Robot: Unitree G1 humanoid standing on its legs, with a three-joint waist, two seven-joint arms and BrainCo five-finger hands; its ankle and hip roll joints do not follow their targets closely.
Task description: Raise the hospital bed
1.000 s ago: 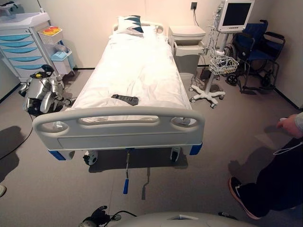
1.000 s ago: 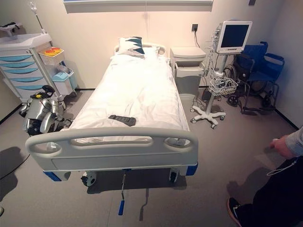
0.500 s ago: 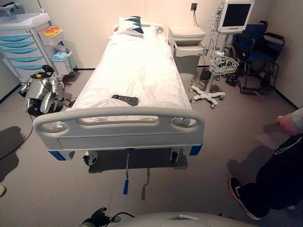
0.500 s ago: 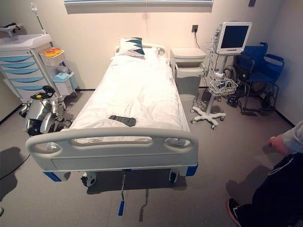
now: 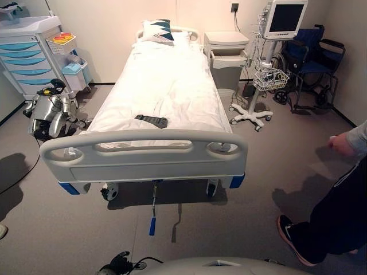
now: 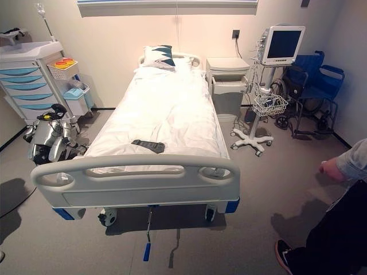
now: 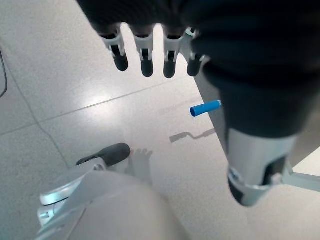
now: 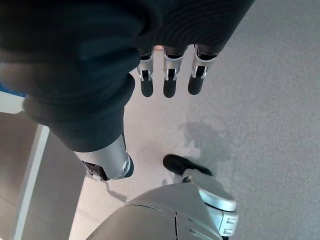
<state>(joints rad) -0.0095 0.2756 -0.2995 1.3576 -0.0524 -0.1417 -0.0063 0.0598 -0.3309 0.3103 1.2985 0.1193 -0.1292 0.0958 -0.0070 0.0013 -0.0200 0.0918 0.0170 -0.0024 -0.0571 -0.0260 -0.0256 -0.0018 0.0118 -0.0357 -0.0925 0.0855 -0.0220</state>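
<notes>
bed (image 5: 160, 91) entry, hospital type, white sheet, grey footboard (image 5: 143, 154) nearest us, patterned pillow (image 5: 159, 30) at the far end. we stand at the foot, well apart from it. crank handle (image 5: 152, 224), blue grip, hangs out from under the footboard to the floor; we judge it the means of raising, and it is untouched.

change noted: over the last second the bed, crank and dark remote (image 5: 151, 120) on the sheet have stayed put; only the person (image 5: 338, 217) at our right has shifted, their hand (image 5: 339, 144) drawn higher. for the task this means no progress yet: the approach is not begun.

left hand (image 7: 145, 50): fingers straight, slack, holding nothing, hanging over bare floor with the blue crank grip (image 7: 205, 108) showing past it. right hand (image 8: 167, 75): same, fingers relaxed, empty.

writing: none we can read. the monitor (image 5: 285, 17) screen is dark; the drawer cart (image 5: 26, 51) carries no label we can make out.
</notes>
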